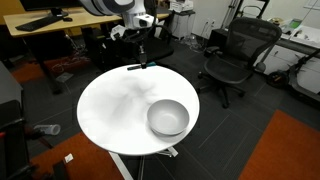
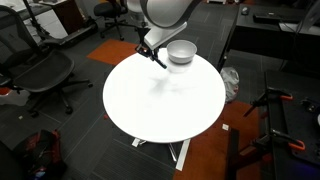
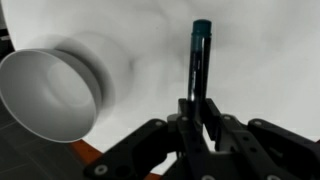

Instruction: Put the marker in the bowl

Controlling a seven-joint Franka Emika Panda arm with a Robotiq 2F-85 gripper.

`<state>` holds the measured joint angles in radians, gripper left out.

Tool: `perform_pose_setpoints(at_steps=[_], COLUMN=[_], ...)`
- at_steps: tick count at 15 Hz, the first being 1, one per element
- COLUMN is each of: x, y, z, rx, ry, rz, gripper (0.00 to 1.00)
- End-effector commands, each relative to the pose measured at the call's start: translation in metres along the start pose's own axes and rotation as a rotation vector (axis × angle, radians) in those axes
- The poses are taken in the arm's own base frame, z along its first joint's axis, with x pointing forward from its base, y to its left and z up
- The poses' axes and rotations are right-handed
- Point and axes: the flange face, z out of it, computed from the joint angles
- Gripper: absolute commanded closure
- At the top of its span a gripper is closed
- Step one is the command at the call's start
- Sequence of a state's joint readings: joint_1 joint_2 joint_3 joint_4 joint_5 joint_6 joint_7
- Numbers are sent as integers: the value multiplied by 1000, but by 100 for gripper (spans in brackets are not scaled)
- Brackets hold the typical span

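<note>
1. Office-like room: dark carpet, desks, black swivel chairs (image 1: 232, 55), and in the middle a round white bench (image 1: 100, 110).
2. On the bench, only the grey-white bowl (image 1: 168, 118), upright, empty, close to one edge.
3. Gripper (image 3: 197, 125) closed down narrow onto the marker (image 3: 200, 60). In the wrist view, clamped on the dark barrel, with the teal end sticking out well beyond the fingertips.
4. Marker near the bench's rim, apart from the bowl and not over its opening. In the wrist view the bowl lies off to one side of the marker with bare bench between them.
5. The marker hangs well clear of the surface.
6. Judged done: the grasp, which looks firm and centred between the fingers.
7. Judged left: carrying across the bench to the bowl, stopping above the opening, then letting go.
8. By that reckoning, somewhere in the first half of the task, with nothing in the bowl yet.
</note>
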<state>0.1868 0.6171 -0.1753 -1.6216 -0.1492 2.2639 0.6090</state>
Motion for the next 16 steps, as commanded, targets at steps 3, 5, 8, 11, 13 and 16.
perform_pose_setpoints(at_steps=[3,5,8,11,13,16], x=[-3,1,10,20,27,33], y=[85,109,143,171,189,213], z=[-38,-44,-47,-42,-34,-20], rx=[-30,-39,-44,-32,-24,-7], ry=[36,50,62,63,64,62], rz=[34,48,45,31,22,18], gripper=[95,95,95,95,95,95])
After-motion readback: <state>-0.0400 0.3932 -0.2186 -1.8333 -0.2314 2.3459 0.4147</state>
